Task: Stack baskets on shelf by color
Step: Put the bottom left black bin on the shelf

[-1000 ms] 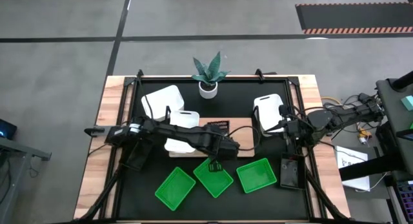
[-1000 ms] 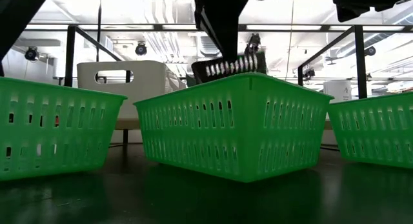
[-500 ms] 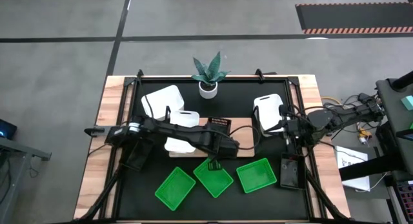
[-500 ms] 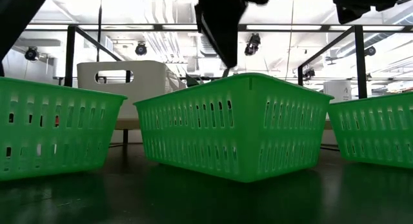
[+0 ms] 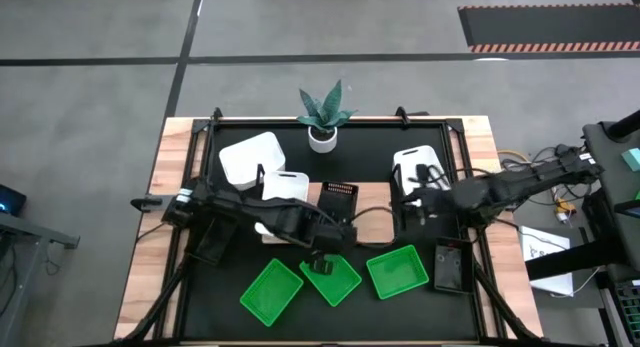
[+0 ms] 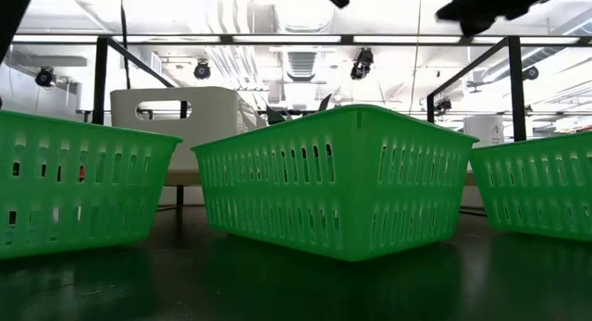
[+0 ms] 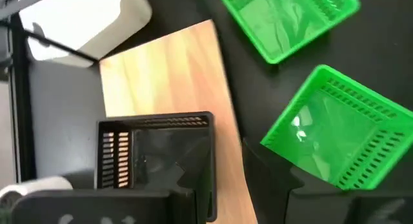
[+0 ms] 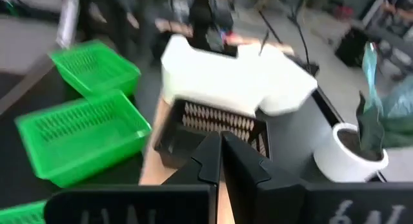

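Note:
A black basket (image 5: 338,198) lies flat on the middle of the wooden shelf (image 5: 375,219); it also shows in the left wrist view (image 7: 155,156). White baskets (image 5: 284,188) sit on the shelf's left end. My left gripper (image 5: 320,259) is open and empty, above the far rim of the middle green basket (image 5: 333,278), near the shelf's front edge (image 7: 227,114). My right gripper (image 5: 410,202) is shut and empty, over the shelf's right end beside another white basket (image 5: 414,168); in its wrist view (image 8: 220,156) it points at the black basket (image 8: 213,130).
Two more green baskets (image 5: 271,291) (image 5: 397,271) stand along the near side of the mat. A second black basket (image 5: 447,267) is at the near right, a white basket (image 5: 251,156) at the far left, and a potted plant (image 5: 322,115) at the far edge.
The black basket, first tilted in my left gripper above the shelf, now lies flat on the shelf. My left gripper has drawn back up and toward the near edge, away from it. My right gripper has gone toward the table's left, over the shelf's right end.

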`<state>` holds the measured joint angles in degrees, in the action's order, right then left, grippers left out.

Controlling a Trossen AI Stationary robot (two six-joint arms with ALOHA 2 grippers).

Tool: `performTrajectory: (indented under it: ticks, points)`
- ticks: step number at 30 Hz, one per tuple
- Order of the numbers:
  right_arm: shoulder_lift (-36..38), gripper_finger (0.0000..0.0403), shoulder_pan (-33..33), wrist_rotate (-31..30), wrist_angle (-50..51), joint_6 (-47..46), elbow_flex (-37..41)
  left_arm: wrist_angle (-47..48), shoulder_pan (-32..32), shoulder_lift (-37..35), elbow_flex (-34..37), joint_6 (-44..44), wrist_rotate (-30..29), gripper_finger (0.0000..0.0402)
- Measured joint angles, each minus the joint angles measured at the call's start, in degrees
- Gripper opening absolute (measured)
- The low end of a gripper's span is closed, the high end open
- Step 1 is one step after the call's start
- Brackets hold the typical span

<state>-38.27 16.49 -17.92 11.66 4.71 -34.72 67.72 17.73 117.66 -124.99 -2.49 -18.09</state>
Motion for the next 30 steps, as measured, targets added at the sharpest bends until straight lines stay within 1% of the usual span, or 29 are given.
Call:
performTrajectory:
  ticks: [4,8,13,19,22,26,30]
  points:
    - [-4.25,0.0009,-0.02,-0.17,0.00,-0.27,-2.73,-3.89,1.28,-3.00,5.11,-3.86,-0.07,0.0073]
    - [-8.24,0.0009,-0.02,-0.14,3.28,-0.59,-5.97,-10.56,1.88,-7.66,13.99,-6.34,-0.04,0.0073]
    - [-12.21,0.0009,-0.02,-0.17,8.00,-0.81,-11.91,-24.07,1.93,-16.55,28.32,-10.19,-0.08,0.0073]
    - [-17.83,0.0009,-0.52,-0.13,14.72,-1.29,-20.17,-41.84,1.61,-27.90,43.72,-17.21,-2.10,0.0073]
    - [-21.36,0.0009,-2.01,-0.13,18.50,-2.07,-24.68,-50.22,1.51,-33.03,49.64,-19.70,-3.55,0.0073]
    - [-26.98,0.0009,-5.14,0.32,24.98,-2.76,-30.84,-58.34,1.49,-38.84,56.80,-21.95,-3.89,0.0073]
    - [-32.93,0.0009,-8.86,1.32,31.04,-3.41,-36.07,-65.72,1.49,-44.60,63.78,-22.17,-4.66,0.0073]
